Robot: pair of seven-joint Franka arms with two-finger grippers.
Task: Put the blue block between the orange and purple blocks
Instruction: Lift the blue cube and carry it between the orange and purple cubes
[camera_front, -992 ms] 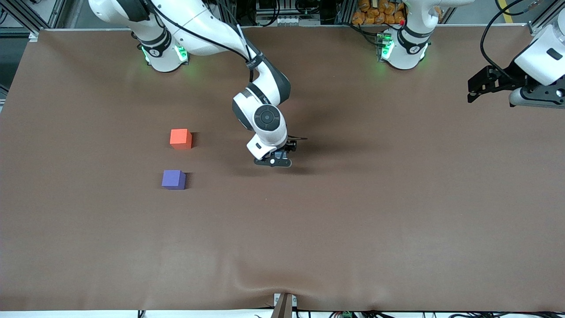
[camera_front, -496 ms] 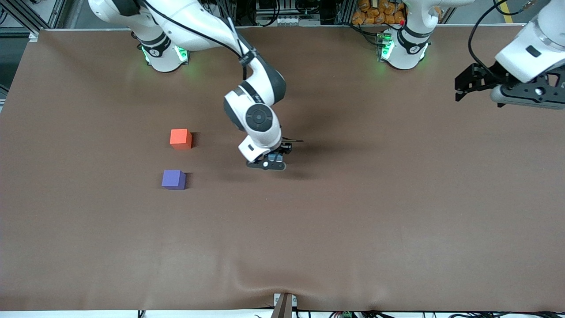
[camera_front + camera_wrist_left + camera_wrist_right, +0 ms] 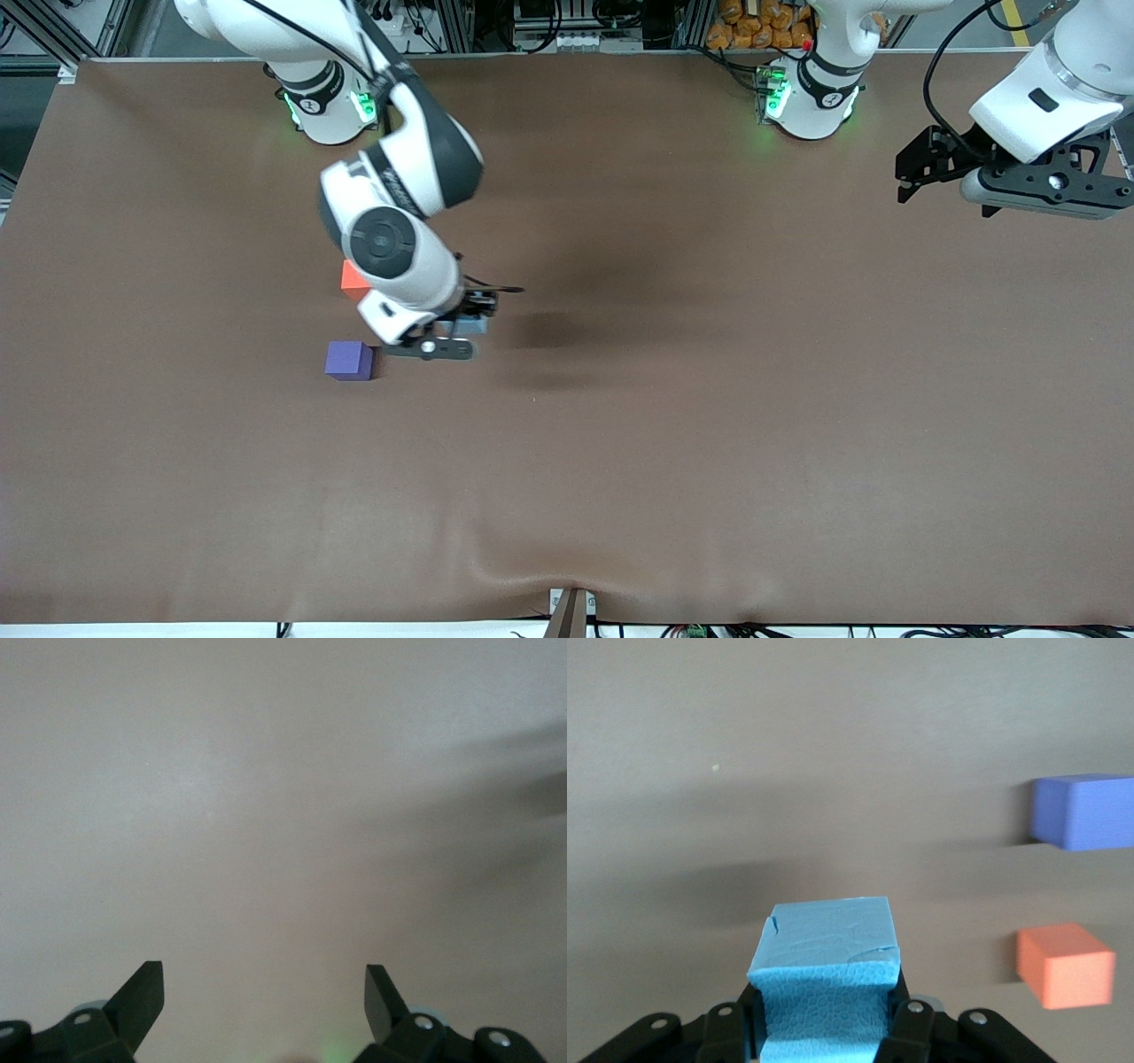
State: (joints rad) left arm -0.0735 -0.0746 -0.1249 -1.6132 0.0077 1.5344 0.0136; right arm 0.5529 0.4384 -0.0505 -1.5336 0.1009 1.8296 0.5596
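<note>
My right gripper (image 3: 461, 331) is shut on the blue block (image 3: 474, 325) and holds it above the table, beside the gap between the other two cubes, on the side toward the left arm's end. In the right wrist view the blue block (image 3: 828, 943) sits squeezed in the gripper (image 3: 824, 1014). The orange block (image 3: 351, 278) is partly hidden by the right arm; the purple block (image 3: 348, 361) lies nearer to the front camera. Both also show in the right wrist view, purple (image 3: 1085, 811) and orange (image 3: 1063, 964). My left gripper (image 3: 917, 168) waits open and empty above the left arm's end (image 3: 264, 992).
The brown table mat (image 3: 709, 399) has a wrinkle at its front edge (image 3: 532, 567). The right arm's base (image 3: 323, 106) and the left arm's base (image 3: 811, 89) stand along the table's edge farthest from the front camera.
My right gripper has carried the blue block toward the orange and purple blocks, and the arm now covers part of the orange block. My left gripper has shifted slightly.
</note>
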